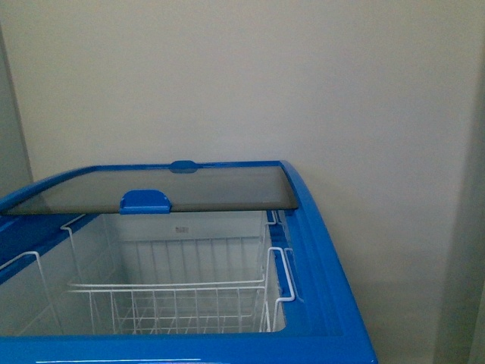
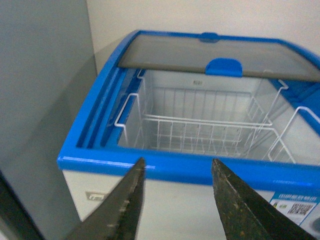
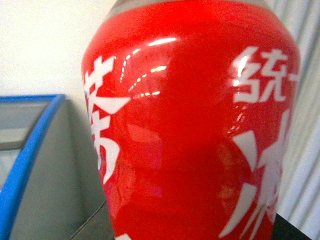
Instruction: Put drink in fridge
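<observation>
The fridge [image 1: 318, 250], a white chest freezer with a blue rim, stands open in the front view. Its glass lid [image 1: 159, 188] with a blue handle [image 1: 145, 202] is slid to the back, and a white wire basket [image 1: 174, 299] hangs inside. It also shows in the left wrist view [image 2: 150, 162]. My left gripper [image 2: 177, 167] is open and empty, in front of the fridge's near rim. The drink [image 3: 195, 125], with its red label and white lettering, fills the right wrist view; my right gripper is shut on it, its fingers hidden. A blue fridge edge [image 3: 27, 150] shows beside it. Neither arm shows in the front view.
A plain cream wall [image 1: 242, 76] rises behind the fridge. A grey cabinet [image 2: 40, 90] stands close against the fridge's side in the left wrist view. A sticker with a QR code [image 2: 295, 207] is on the fridge's white front.
</observation>
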You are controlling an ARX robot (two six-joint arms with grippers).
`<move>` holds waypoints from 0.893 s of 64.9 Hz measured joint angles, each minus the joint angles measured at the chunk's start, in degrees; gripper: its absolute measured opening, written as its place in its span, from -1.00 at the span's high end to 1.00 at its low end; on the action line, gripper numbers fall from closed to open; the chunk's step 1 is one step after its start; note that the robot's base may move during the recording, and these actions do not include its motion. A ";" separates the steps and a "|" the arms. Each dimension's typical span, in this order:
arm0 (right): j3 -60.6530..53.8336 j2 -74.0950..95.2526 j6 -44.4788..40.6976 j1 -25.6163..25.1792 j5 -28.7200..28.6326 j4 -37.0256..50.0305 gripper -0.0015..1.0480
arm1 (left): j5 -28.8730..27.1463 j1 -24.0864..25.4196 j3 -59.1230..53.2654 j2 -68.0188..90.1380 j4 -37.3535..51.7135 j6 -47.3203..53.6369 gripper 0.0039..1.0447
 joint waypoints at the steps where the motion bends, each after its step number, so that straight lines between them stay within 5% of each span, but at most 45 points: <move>1: 1.62 0.39 0.37 -1.55 -4.46 -3.93 0.31 | -2.51 -1.31 -0.70 -1.70 -0.98 0.13 0.28; 12: 9.35 4.63 -1.51 -14.56 -31.47 -25.55 0.31 | -6.34 -7.21 -3.28 -6.93 -1.16 0.42 0.76; 21: 11.89 11.91 -7.58 -17.14 -42.56 -21.64 0.31 | -6.95 -7.37 -5.81 -8.35 -0.63 0.55 0.96; 37: 22.86 31.10 -33.07 -7.54 -46.77 -18.36 0.31 | -6.99 -7.43 -8.26 -10.21 0.11 0.57 0.96; 50: 35.93 52.89 -57.27 0.90 -36.89 -19.54 0.31 | -6.99 -7.45 -10.01 -11.43 0.55 0.57 0.96; 58: 45.35 64.57 -61.26 6.08 -33.35 -18.73 0.31 | -6.97 -7.45 -10.78 -12.09 0.63 0.57 0.96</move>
